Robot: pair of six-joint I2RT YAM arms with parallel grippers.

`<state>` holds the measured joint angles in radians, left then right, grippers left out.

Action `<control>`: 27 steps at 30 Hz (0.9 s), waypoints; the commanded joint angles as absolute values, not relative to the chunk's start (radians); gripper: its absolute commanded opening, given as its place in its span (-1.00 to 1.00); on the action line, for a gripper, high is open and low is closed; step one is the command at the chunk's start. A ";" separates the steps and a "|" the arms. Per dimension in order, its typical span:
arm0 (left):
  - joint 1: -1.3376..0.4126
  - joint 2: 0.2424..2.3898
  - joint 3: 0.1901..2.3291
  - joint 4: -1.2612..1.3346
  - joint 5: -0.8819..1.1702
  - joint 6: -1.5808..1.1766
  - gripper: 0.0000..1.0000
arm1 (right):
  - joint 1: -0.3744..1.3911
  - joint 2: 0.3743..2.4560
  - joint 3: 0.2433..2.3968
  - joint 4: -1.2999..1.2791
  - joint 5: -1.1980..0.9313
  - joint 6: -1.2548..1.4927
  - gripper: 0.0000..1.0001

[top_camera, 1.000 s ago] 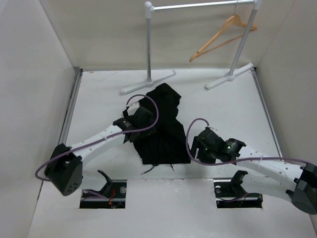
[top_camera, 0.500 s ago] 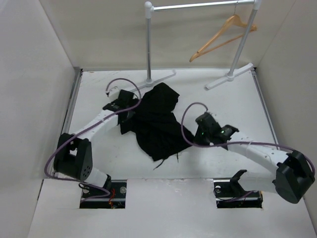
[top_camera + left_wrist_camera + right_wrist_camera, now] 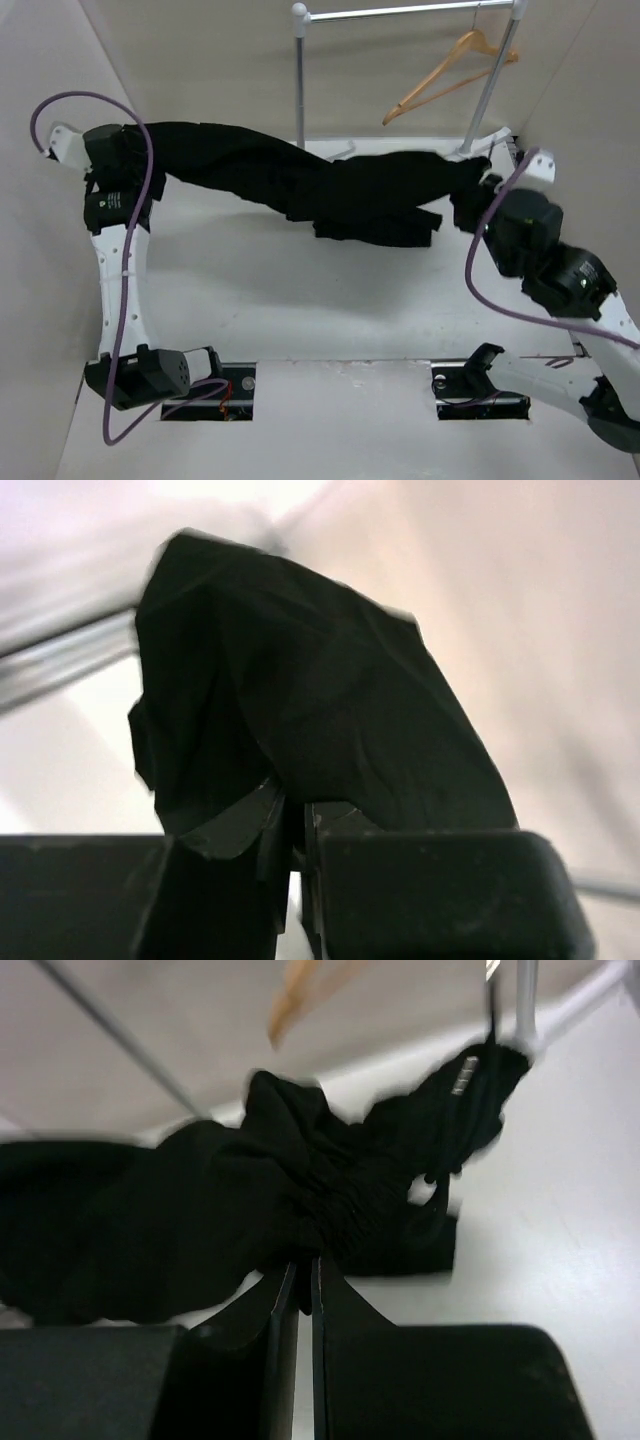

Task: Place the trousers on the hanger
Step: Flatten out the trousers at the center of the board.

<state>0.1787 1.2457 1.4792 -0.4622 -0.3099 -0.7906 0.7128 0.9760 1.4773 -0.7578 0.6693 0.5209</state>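
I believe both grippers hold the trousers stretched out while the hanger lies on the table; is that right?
No: the top external view shows the hanger hanging on the rail. The left gripper and right gripper do hold the trousers.

The trousers hang between both hands, before the hanger.

From above, the trousers bury the fingertips of the left gripper near the far left corner and of the right gripper near the far right corner; they cover most of the rail stand feet along the far edge; the stand's right post crosses the hanger; in the right wrist view the hanger is a tan blur cut by the top edge; the right arm runs off the right edge
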 commanded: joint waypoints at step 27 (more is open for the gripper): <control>0.035 1.325 0.926 -0.548 -0.388 -0.770 0.18 | 0.309 0.719 0.681 -0.905 0.181 0.896 -0.14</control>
<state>0.0383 1.2678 0.9199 -0.6064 -0.4099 -0.7677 0.2604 0.6868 0.6903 -0.9764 0.1883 0.8848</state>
